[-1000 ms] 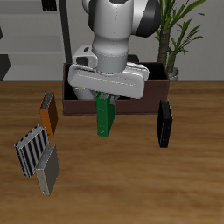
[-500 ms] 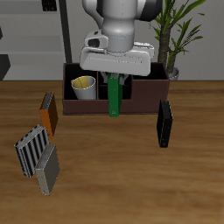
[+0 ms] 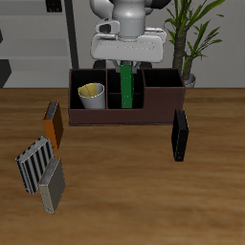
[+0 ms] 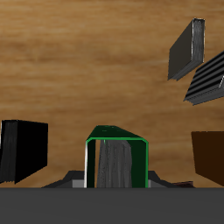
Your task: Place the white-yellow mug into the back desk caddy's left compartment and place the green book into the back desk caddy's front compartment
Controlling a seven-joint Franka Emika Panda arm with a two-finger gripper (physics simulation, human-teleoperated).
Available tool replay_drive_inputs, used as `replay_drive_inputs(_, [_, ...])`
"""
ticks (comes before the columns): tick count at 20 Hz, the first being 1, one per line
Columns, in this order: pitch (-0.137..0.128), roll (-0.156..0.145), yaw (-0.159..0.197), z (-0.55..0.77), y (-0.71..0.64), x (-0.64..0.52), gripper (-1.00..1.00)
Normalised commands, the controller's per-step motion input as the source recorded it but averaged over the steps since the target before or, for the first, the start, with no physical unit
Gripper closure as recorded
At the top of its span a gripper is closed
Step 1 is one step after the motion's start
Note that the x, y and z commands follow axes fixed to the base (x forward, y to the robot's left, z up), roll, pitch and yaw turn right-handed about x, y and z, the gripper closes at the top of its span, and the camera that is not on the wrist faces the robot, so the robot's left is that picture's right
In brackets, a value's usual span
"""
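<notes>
Gripper (image 3: pixel 127 59) pinches the green book (image 3: pixel 126 86) by its top end and holds it upright over the middle of the back desk caddy (image 3: pixel 163 103), its lower end still in the air above the dark partitions, though I cannot tell which cell it is over. The white-yellow mug (image 3: pixel 91 96) sits in the caddy's left compartment (image 3: pixel 82 80). Nearer the table's front edge, an orange book (image 3: pixel 52 123) and a black book (image 3: pixel 179 135) stand on the table (image 3: pixel 124 201), well apart.
</notes>
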Motion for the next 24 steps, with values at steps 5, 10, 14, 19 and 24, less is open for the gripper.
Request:
replay_drive_inputs(5, [-0.048, -0.032, 0.001, 0.14, -0.11, -0.54, 1.0])
replay_drive_inputs(10, [-0.035, 0.001, 0.036, 0.05, -0.04, -0.46, 1.0])
replay_drive_inputs(14, [-0.035, -0.022, 0.032, 0.09, -0.11, -0.47, 1.0])
replay_drive_inputs(19, [-0.025, 0.033, 0.035, 0.04, -0.08, -0.44, 1.0])
replay_drive_inputs(24, [0.0, -0.012, 0.021, 0.03, -0.13, -0.27, 1.0])
